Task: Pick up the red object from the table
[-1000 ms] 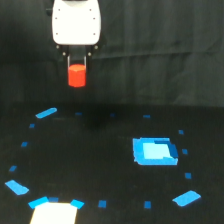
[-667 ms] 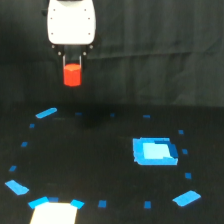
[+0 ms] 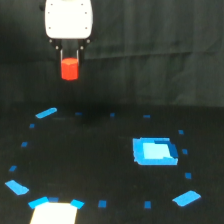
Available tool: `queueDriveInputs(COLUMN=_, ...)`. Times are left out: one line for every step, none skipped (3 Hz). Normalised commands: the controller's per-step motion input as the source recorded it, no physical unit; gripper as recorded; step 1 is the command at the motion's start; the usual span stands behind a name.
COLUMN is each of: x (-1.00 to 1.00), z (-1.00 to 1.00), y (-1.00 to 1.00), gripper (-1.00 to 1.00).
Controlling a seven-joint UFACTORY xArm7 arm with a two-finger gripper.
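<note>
One gripper (image 3: 70,62) hangs high at the left, its dark fingers (image 3: 61,54) clenched around the red object (image 3: 70,69), lifted well clear of the black tabletop (image 3: 100,165). The picture shows the block's many-sided shape and both of the fingers. A pale patch (image 3: 52,212) is cut off at the near edge.
</note>
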Motion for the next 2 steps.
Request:
queueDriveInputs(x=0.30, z=0.45, y=-0.10, gripper=-0.95)
queueDriveInputs(x=-0.37, z=-0.40, y=0.25, gripper=-1.00)
